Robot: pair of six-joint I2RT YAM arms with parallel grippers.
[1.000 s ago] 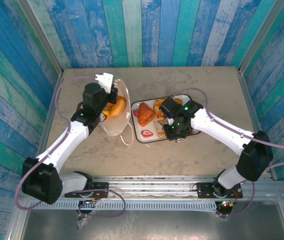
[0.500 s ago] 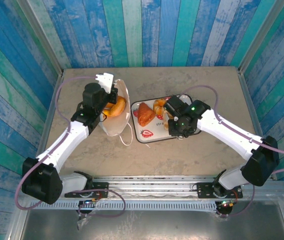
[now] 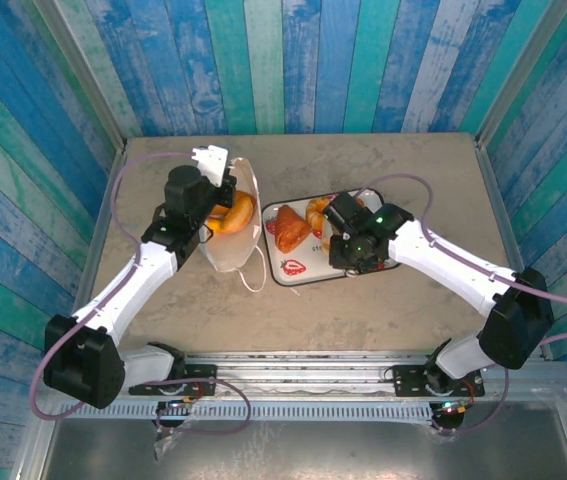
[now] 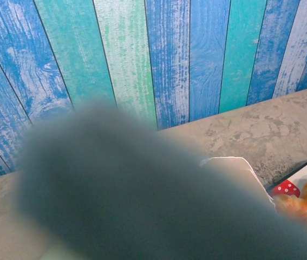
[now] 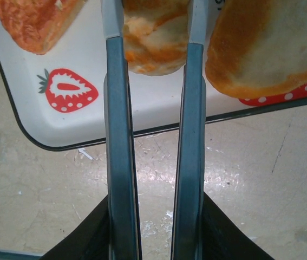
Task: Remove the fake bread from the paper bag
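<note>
The white paper bag stands at the table's left centre, mouth up, with orange fake bread inside. My left gripper sits at the bag's left rim and seems to pinch it; a dark blur hides its fingers in the left wrist view, where the bag's edge peeks out. My right gripper hovers over the strawberry-print tray. In the right wrist view its fingers stand narrow, with a golden-brown bun showing below the tips of the right gripper.
On the tray lie a reddish-brown croissant, a round bun and a pale toast-like loaf. The bag's loop handle trails toward the tray. Blue plank walls enclose the table on three sides.
My right gripper shifted a little right and back over the tray's near part, then eased slightly left. The left arm and the bag have not moved.
</note>
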